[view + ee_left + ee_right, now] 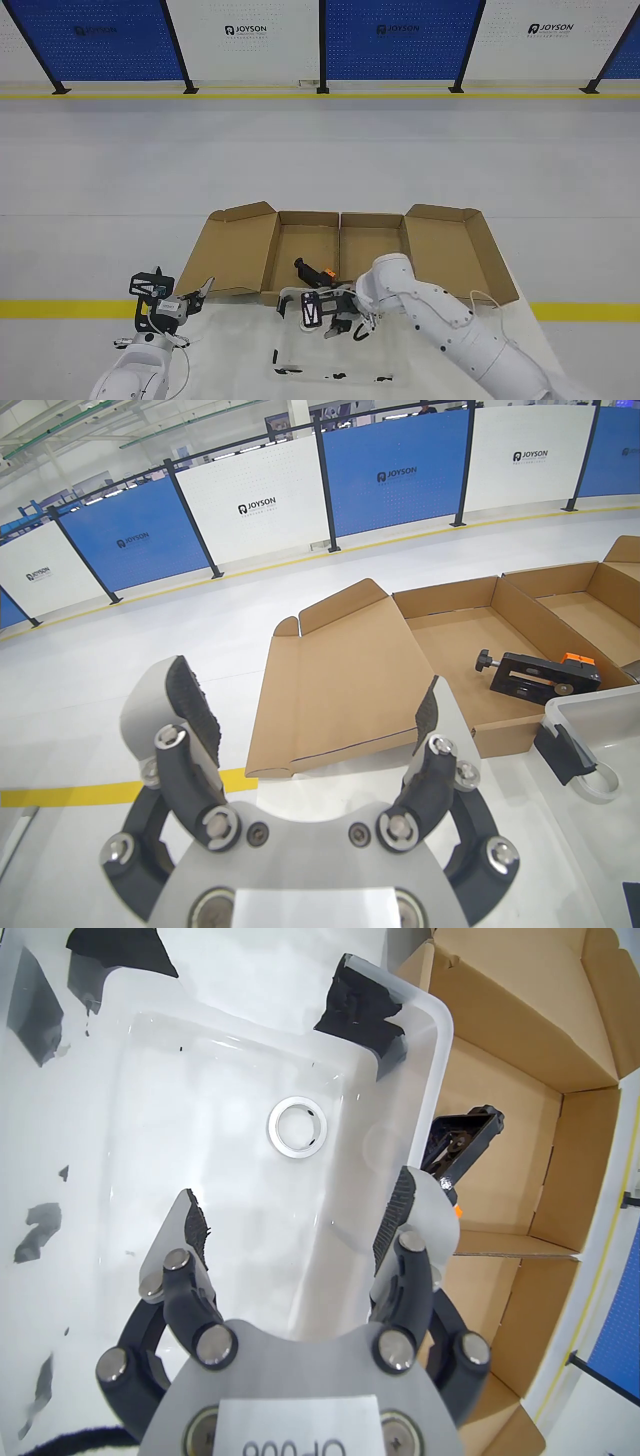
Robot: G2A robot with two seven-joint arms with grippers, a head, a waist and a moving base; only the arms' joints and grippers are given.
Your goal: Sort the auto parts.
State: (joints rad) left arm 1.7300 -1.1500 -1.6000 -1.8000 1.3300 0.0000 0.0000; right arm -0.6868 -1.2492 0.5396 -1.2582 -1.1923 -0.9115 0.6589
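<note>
1. Silver ring (298,1127) lies in the clear bin (440,1053); right gripper (295,1200) hangs over the bin, jaws apart. Looks like the pick step.
2. Next: descend, straddle the ring's rim, pinch.
3. Left gripper (307,692) hangs aside, jaws spread.

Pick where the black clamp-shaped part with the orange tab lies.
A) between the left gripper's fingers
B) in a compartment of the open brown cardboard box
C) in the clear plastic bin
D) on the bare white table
B: the black clamp-shaped part with the orange tab lies on the floor of one compartment of the open brown cardboard box, just outside the rim of the clear plastic bin.
</note>
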